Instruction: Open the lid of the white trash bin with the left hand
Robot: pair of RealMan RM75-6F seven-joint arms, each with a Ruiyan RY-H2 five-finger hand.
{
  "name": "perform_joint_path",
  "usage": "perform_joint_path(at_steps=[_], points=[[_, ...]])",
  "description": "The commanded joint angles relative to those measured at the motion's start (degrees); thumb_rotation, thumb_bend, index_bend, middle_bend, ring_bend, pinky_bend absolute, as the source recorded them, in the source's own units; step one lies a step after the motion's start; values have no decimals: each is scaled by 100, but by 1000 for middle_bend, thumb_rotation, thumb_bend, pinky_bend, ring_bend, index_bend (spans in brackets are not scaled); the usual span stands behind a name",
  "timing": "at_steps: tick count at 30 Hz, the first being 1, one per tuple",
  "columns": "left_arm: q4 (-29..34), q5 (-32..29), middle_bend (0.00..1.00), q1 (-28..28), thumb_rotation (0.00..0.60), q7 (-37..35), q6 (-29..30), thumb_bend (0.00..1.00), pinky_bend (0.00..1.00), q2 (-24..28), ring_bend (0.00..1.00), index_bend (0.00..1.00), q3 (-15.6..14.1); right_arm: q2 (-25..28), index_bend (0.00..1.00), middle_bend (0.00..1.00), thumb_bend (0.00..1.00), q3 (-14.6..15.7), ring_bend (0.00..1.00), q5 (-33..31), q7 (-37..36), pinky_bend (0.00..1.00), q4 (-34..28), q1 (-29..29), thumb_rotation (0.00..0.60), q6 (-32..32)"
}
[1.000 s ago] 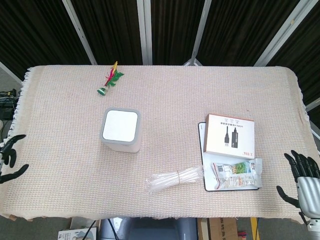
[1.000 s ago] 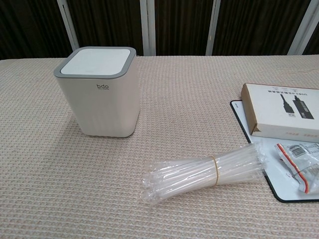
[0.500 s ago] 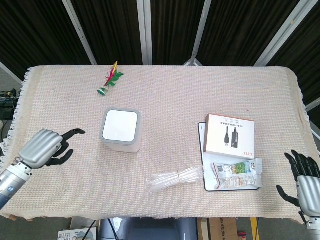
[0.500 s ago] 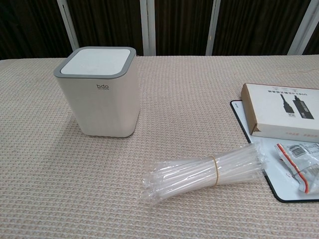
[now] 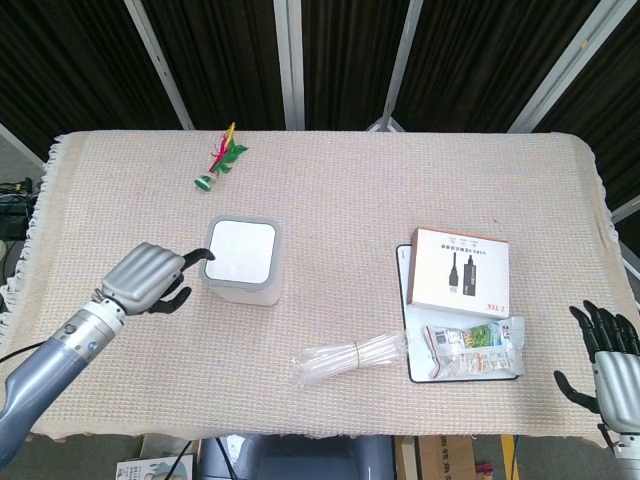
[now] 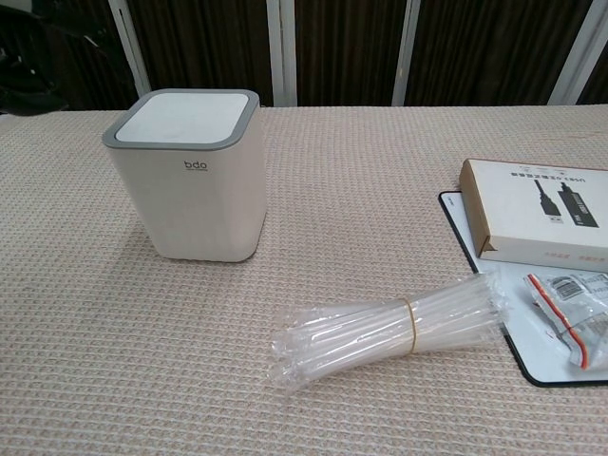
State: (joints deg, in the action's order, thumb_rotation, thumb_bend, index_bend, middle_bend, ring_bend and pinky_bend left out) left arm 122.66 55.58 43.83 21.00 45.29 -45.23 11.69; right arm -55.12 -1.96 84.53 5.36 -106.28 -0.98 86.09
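Note:
The white trash bin point(image 5: 242, 266) with a grey rim stands left of the table's middle, and its flat white lid point(image 5: 241, 251) lies down. It also fills the left of the chest view as the bin point(image 6: 195, 190). My left hand point(image 5: 148, 277) hovers just left of the bin, knuckles up and most fingers curled in. One dark fingertip point(image 5: 204, 255) reaches the bin's left rim; contact cannot be told. The hand holds nothing. In the chest view only a dark part of the left hand point(image 6: 28, 71) shows at the upper left. My right hand point(image 5: 607, 362) hangs at the table's front right edge, fingers spread.
A bundle of clear straws point(image 5: 352, 357) lies in front of the bin to its right. A boxed cable point(image 5: 460, 272) and a snack packet point(image 5: 472, 345) sit on a black-edged mat point(image 5: 404, 300). A small green and red ornament point(image 5: 220, 160) lies at the back left.
My left hand has come in from the table's left edge, moving right to the bin's left side. The bin, its lid and my right hand have not moved.

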Motion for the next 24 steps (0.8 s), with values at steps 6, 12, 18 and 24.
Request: perform_joint_path(at_steps=[6,12,18,24], points=[[211,-1542,900,1018,600,1649,610,646,733,-910,800,239,-514,25,117,56,267,-19,0,-45,-74,11,31,2,600,-3],[115,-1981,900,1337,600,2117,897,646,733,-1292,801,239,-716,32,117,56,268,-15,0,-55,-91,11,56,17,600,-36],[112,-2249,897,1497,600,2337,1073,646,733,-1452,802,246,-842,43,117,56,268,-16,0,-66,-108,14,63,14,600,-32],[656,-1527,872,1255,600,2032,1785,621,733,-1099,803,246,-618,44,117,56,268,-5,0,-56,-104,17,63,18,600,-43]])
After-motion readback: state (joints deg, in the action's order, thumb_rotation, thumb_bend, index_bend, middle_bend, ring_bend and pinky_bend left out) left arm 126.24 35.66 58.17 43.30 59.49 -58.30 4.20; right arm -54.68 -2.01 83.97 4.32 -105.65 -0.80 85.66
